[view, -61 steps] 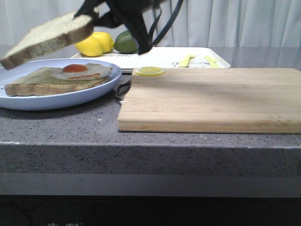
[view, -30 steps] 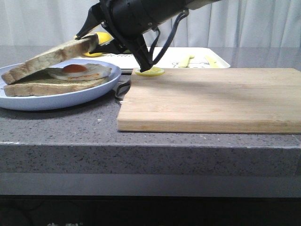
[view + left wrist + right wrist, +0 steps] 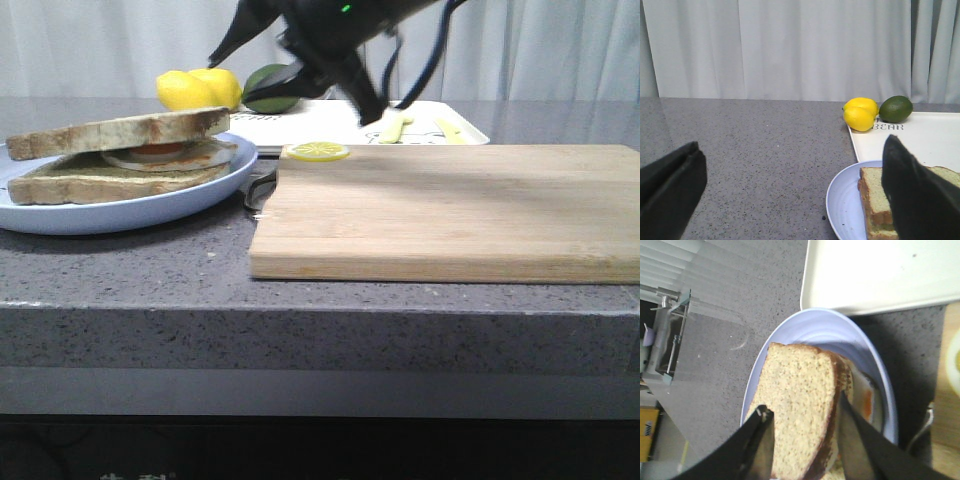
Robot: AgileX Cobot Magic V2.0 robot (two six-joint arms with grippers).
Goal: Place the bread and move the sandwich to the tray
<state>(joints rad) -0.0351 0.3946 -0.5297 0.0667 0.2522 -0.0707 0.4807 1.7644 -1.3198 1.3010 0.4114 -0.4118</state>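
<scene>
I see the bread (image 3: 120, 131) lying flat atop the egg, completing the sandwich (image 3: 125, 160) on its blue plate; the white tray (image 3: 330, 122) sits behind.

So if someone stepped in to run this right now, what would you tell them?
Right hand: open, just above the plain brown-crusted bread slice, not gripping it.
Left hand: open, empty, beside the pale blue round plate.
Done: the slice lies on the fried egg, so the sandwich is assembled on the plate.
Left: carry plate and sandwich to the flat white rectangular tray behind the wooden cutting board.
</scene>
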